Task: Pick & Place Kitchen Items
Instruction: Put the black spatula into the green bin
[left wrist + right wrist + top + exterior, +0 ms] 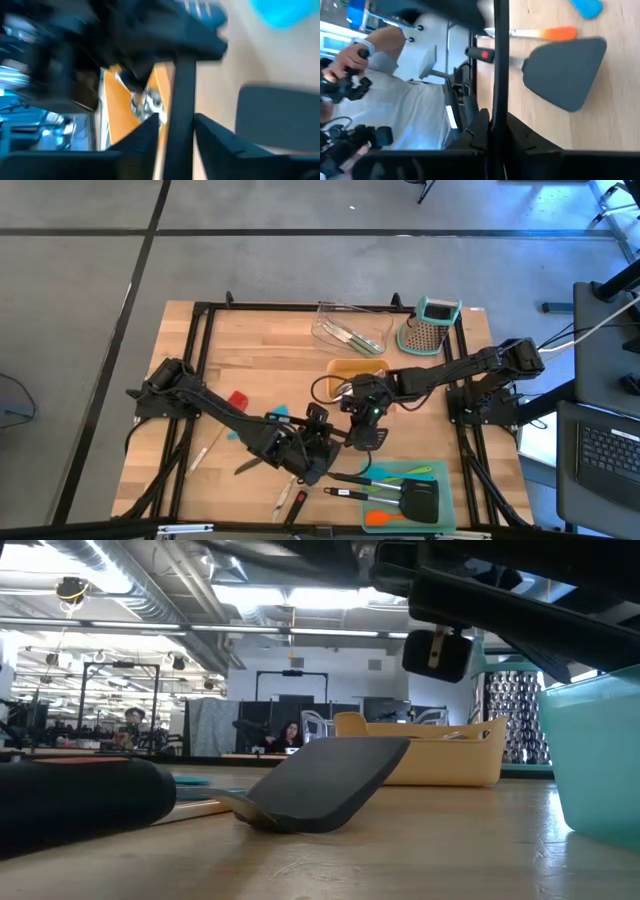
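1. We see bare table (pixel 270 365) at the far left, open for passage.
2. Both arms crowd the middle.
3. The teal tray (pixel 400 495) with black spatulas (pixel 420 498) blocks the near right.
4. The clear tray (pixel 350 330), orange tray (pixel 355 370) and grater (pixel 432 325) block the far right.

Overhead, table-level and two close wrist cameras, all sharing the black spatula (pixel 421 498).

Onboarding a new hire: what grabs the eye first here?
Both arms meet mid-table: the right end effector is shut on a thin black handle, with the left end effector straddling the same kind of bar. Nearby, a dark spatula blade lies flat on the wood.
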